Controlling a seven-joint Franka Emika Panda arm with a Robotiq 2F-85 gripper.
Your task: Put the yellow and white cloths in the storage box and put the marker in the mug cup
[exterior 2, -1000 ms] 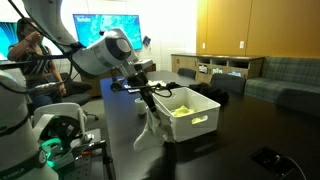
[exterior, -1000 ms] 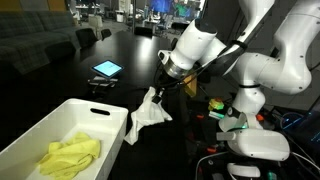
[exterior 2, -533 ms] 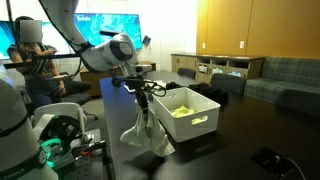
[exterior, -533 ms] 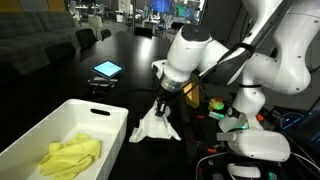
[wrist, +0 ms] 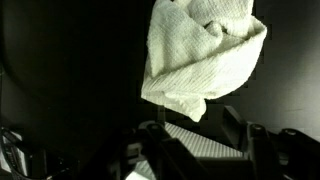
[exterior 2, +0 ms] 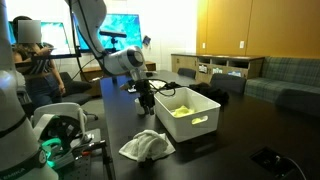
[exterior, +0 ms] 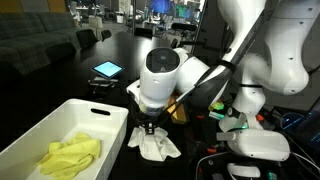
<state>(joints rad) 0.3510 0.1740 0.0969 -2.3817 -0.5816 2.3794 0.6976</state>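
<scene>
While the hand (exterior 2: 146, 108) hovers, white cloth (exterior 2: 147, 147) lies beneath.

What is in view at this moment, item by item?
white cloth: one, white, crumpled on the table beside the box
yellow cloth: one, yellow, inside the box
box: one, white, on the table
tablet: one, lit screen, farther back on the table
table: one, black
person: one, in the background
mug: one, white, on the table
marker: cannot be made out
arm: one, white, over the white cloth
fingers: two, dark, apart above the white cloth, holding nothing
</scene>
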